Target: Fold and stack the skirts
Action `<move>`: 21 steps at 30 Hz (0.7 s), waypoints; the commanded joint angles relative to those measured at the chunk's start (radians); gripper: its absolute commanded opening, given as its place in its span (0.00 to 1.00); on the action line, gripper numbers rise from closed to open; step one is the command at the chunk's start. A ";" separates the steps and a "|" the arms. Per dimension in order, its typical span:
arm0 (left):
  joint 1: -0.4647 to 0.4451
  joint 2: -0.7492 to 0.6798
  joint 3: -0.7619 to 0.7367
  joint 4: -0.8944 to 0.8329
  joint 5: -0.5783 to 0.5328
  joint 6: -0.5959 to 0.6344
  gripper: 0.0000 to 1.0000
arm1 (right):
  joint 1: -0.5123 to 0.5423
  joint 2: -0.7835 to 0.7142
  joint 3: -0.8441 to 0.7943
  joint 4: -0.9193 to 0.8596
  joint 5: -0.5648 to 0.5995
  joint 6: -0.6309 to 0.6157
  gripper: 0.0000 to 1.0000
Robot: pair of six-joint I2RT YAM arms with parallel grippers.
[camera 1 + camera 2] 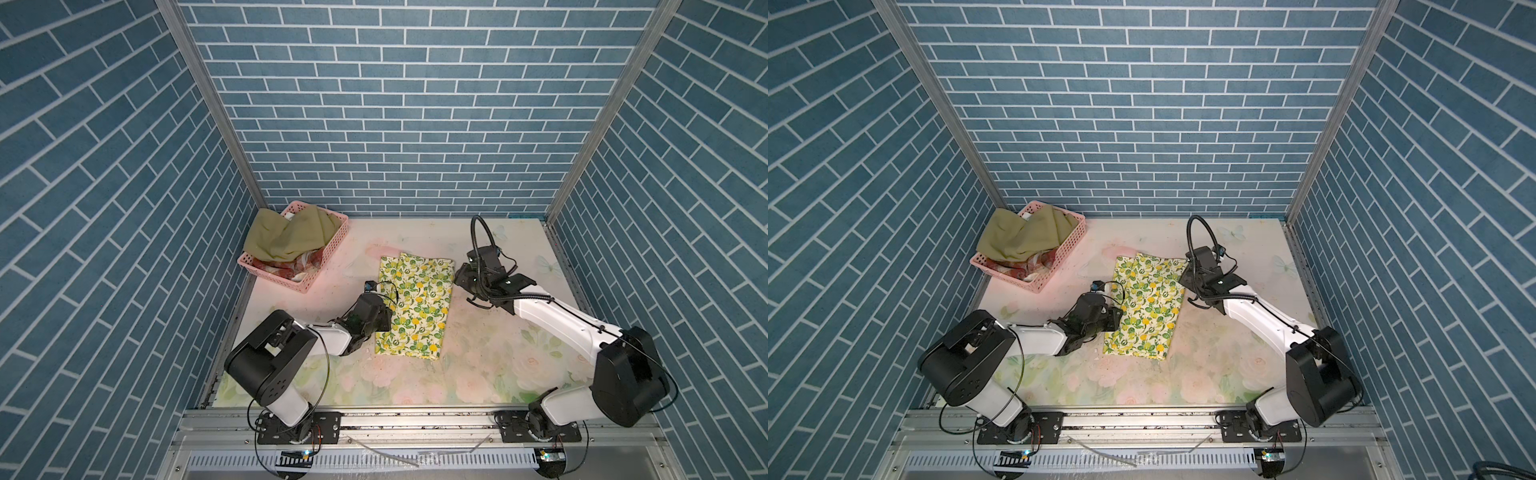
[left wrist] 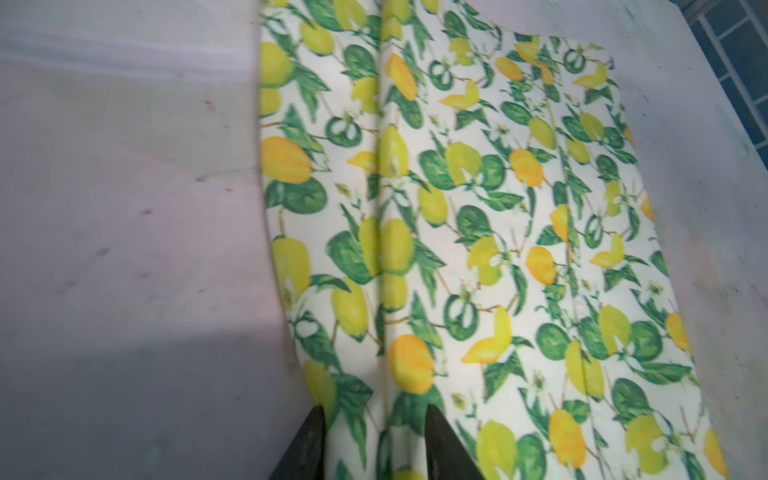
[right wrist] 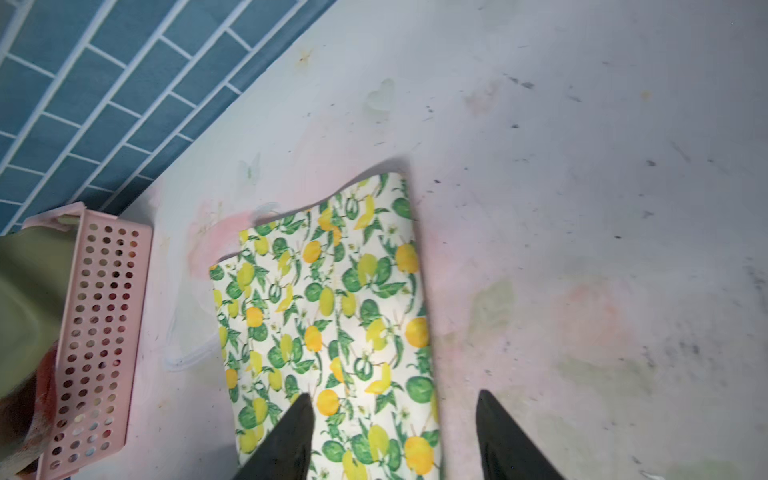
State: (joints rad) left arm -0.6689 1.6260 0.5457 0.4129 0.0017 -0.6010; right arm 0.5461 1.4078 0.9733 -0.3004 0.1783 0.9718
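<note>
Lemon-print skirt lay folded. Left gripper, half-open, straddled its crease — likely to pinch it; right gripper gaped, empty.

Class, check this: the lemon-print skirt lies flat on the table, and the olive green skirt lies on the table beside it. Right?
No: the olive green skirt drapes over the pink basket, as both top views show. The lemon-print skirt does lie flat on the table.

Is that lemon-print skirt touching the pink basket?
Apart. In the right wrist view, bare table covering lies between the lemon-print skirt and the pink basket; both top views show the same gap.
</note>
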 commanded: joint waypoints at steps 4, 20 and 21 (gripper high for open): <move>-0.150 0.128 0.083 -0.331 0.041 -0.087 0.40 | -0.150 -0.231 -0.104 -0.098 -0.046 -0.042 0.63; -0.335 0.502 0.551 -0.044 0.157 -0.540 0.41 | -0.320 -0.470 -0.091 -0.304 -0.120 -0.204 0.68; -0.353 0.511 0.602 -0.083 0.134 -0.525 0.44 | -0.324 -0.482 -0.089 -0.320 -0.115 -0.215 0.69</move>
State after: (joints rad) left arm -0.9581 2.0754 1.0767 0.4931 0.1524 -1.0653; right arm 0.2340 0.9684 0.8867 -0.5556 0.0731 0.8062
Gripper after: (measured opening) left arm 0.429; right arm 0.688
